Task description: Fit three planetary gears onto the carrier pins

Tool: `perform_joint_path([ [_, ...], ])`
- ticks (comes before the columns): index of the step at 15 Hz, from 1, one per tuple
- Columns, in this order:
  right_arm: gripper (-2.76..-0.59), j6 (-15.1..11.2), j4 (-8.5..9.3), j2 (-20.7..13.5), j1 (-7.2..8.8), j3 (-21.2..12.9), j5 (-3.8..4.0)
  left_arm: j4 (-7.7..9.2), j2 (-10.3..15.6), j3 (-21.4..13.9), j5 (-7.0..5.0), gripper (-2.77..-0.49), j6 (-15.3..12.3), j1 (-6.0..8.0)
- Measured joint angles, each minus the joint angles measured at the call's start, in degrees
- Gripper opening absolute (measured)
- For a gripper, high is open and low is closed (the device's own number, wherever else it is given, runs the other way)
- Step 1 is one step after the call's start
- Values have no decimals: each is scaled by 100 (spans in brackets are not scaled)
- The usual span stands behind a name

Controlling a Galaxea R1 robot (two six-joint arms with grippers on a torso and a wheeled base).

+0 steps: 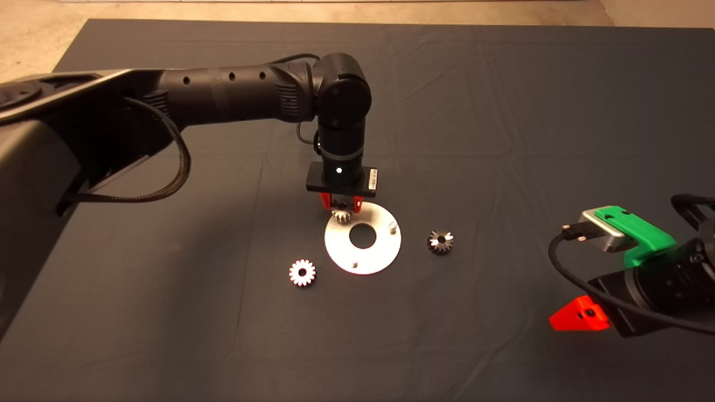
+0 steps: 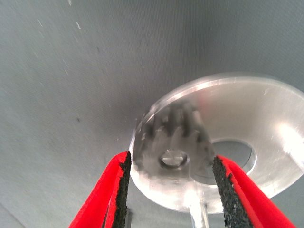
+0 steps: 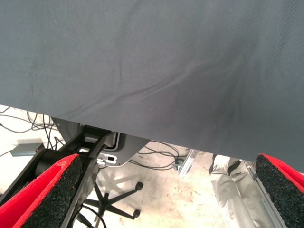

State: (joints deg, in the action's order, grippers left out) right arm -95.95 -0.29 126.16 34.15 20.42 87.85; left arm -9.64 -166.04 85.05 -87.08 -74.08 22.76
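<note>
The white disc (image 1: pixel 385 254) lies mid-mat, with two bare carrier pins (image 1: pixel 392 226) (image 1: pixel 354 264) showing. My left gripper (image 1: pixel 341 209) hangs over the disc's far-left rim, letting go of a planetary gear (image 1: pixel 341 215). In the left wrist view the gear (image 2: pixel 175 137) sits between the pads (image 2: pixel 124 180) just over the disc (image 2: pixel 266 109). A thin silver peg (image 2: pixel 199 216) stands at the rim close by. The third pin is hidden in the head view. One loose gear (image 1: pixel 302 272) lies left of the disc, another (image 1: pixel 441 242) lies to its right. My right gripper (image 1: pixel 581 318) waits open at the lower right.
The dark mat (image 1: pixel 503 111) has shallow wrinkles. The left arm (image 1: pixel 223 95) reaches in over the mat's far left. Past the mat's edge, the right wrist view shows cables, a chair base (image 3: pixel 118 199) and a person's leg (image 3: pixel 228 185) on the floor.
</note>
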Motion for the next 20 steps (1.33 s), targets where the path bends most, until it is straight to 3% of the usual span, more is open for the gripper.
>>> perform_joint_path([
  [8, -63, 0, 1, 0, 0, 0, 0, 0, 2, -132, 1, -166, -15, -24],
  [15, -63, 0, 2, 0, 0, 0, 0, -5, 239, -268, 1, -137, -119, -18],
  [20, -63, 0, 0, 3, 0, 0, 0, -2, 376, -811, 1, -110, -383, 210],
])
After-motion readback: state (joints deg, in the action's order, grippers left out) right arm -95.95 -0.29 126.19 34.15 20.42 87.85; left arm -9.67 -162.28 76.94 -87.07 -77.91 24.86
